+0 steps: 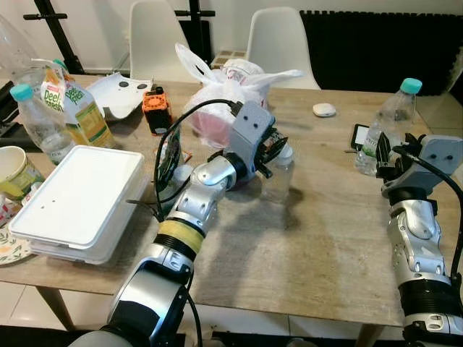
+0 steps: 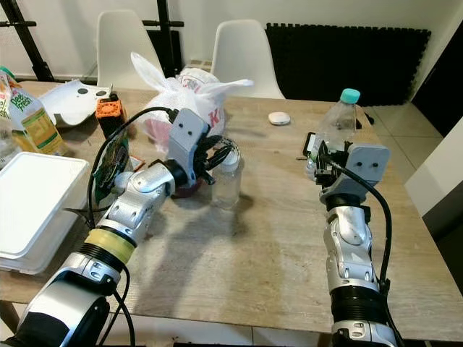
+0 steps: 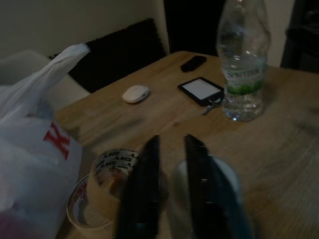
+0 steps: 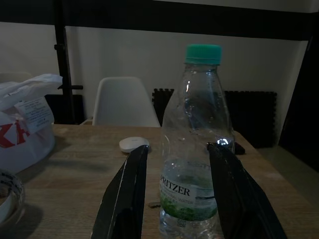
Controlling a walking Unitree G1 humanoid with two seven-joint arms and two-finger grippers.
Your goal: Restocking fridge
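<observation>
Step in hand: we judge this as picking up drinks from the table for the fridge; nothing is lifted yet.
Left gripper: at the cap of the small clear bottle, which stands just beside the white plastic bag, at its 4 o'clock. In the left wrist view the fingers are close together with a narrow gap, and one seems to lie over the bottle; we cannot tell if they grip it.
Right gripper: fingers apart, both short of the water bottle, not closed on it.
Water bottle place: upright near the table's far right edge, at the phone's 4 o'clock.
Next move: we would reach forward and close the right fingers on the bottle's lower body, then lift straight up.
Left side: reseat around the small bottle before squeezing.
</observation>
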